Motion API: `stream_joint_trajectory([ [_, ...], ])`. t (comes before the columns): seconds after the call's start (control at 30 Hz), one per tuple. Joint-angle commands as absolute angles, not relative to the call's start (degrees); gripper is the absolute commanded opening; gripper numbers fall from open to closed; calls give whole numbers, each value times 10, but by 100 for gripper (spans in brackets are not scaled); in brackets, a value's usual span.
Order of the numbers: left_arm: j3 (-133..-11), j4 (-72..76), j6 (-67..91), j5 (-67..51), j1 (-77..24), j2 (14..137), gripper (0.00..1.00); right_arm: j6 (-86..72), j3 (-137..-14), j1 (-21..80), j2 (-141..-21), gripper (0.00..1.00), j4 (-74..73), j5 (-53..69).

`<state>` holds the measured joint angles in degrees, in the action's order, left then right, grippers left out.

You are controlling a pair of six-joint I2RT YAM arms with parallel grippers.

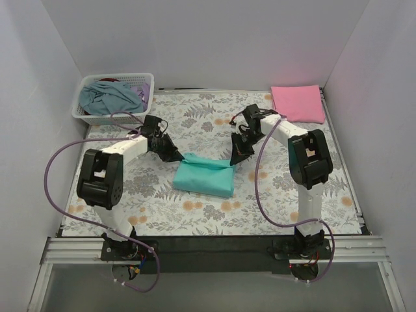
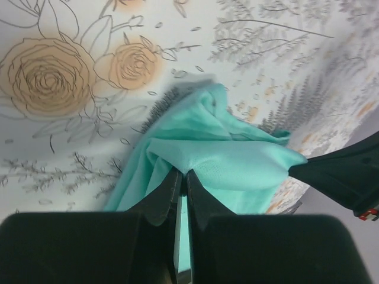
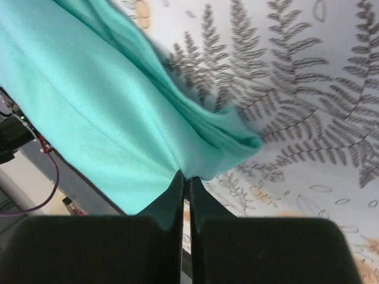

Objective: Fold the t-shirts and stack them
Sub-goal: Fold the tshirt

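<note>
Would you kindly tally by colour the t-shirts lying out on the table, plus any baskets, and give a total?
teal t-shirt: 1, mid-table, partly folded
pink t-shirt: 1, folded at the far right corner
white basket: 1, far left, with crumpled cloth inside
Total: 3

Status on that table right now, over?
Left fingers, right fingers: both shut on teal t-shirt, far edge. Teal folded mid-table, pink t-shirt folded far right, not stacked yet. Nothing in the way.
</note>
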<state>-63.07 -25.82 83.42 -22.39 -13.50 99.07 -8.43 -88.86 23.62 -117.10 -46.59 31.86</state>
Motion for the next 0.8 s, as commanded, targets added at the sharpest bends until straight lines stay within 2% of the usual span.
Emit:
stream_joint_trajectory([
  [0.0, -662, -225, 793, -244, -131, 1017, 0, -67, -908, 223, -1180, 1, -455, 349],
  [0.13, -671, -203, 785, -278, -132, 1039, 0, -73, -862, 219, -1165, 1, -425, 338],
  [0.57, -673, -201, 728, -261, -170, 1005, 0, -138, -713, 217, -1013, 1, -333, 256],
  [0.77, -679, -202, 722, -243, -181, 1037, 0, -152, -650, 213, -1009, 1, -281, 250],
])
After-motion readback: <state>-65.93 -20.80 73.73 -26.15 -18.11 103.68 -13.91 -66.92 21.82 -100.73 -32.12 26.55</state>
